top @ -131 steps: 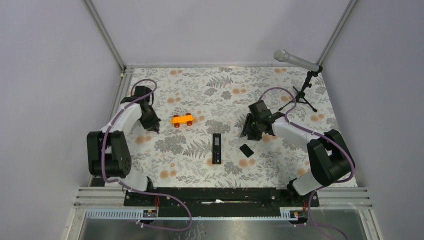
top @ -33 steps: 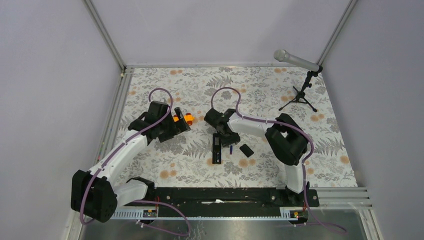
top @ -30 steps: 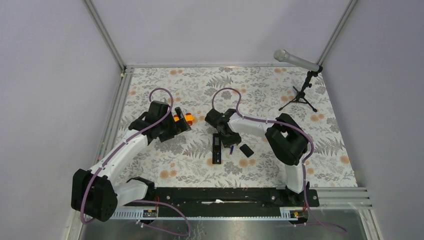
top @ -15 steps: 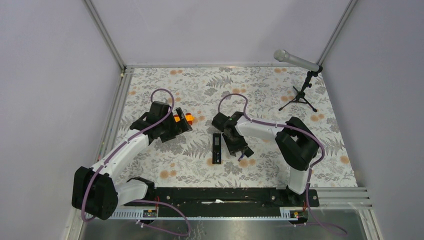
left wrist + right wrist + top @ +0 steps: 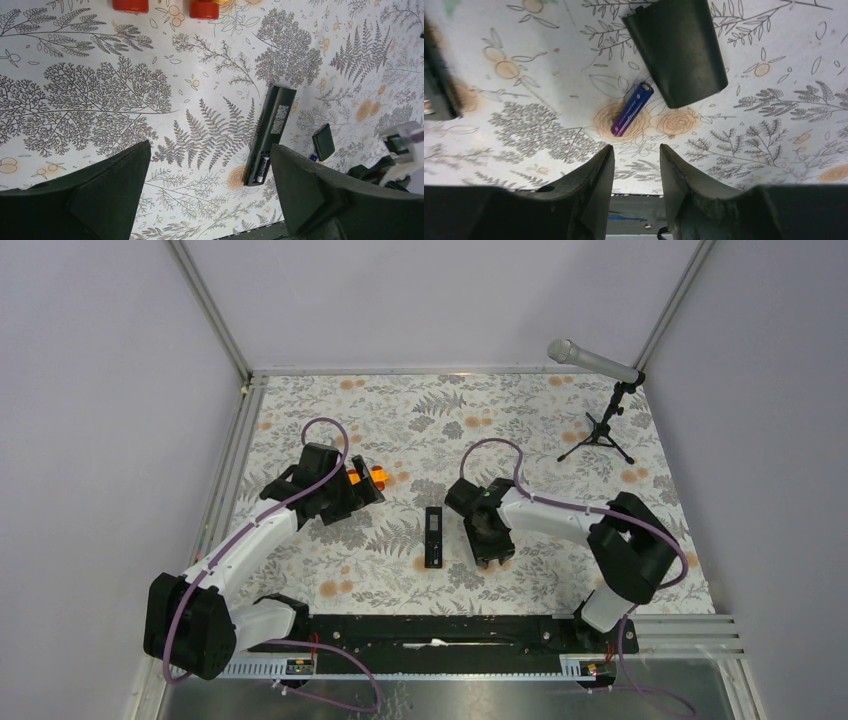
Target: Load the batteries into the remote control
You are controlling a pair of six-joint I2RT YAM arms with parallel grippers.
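The slim black remote control (image 5: 432, 537) lies on the floral cloth with its back up and its compartment open. One dark battery (image 5: 262, 169) sits in that compartment at the remote control's (image 5: 270, 134) near end. The purplish-blue battery (image 5: 631, 109) lies loose on the cloth beside the small black cover (image 5: 676, 50). My right gripper (image 5: 635, 150) hovers just short of it, open, with nothing between its fingers. Seen from the top, the right gripper (image 5: 488, 546) hides both battery and cover. My left gripper (image 5: 210, 150) stands wide open and empty, left of the remote.
An orange toy car (image 5: 372, 475) with red wheels (image 5: 203, 9) sits just beyond the left gripper (image 5: 355, 492). A microphone on a small tripod (image 5: 600, 430) stands at the back right. The black base rail (image 5: 430, 632) runs along the near edge.
My right arm has swung from the remote's far end to the right and nearer, now over the cover and loose battery; its jaws stayed partly open. The left arm has risen and moved to the right, and its jaws have opened wide.
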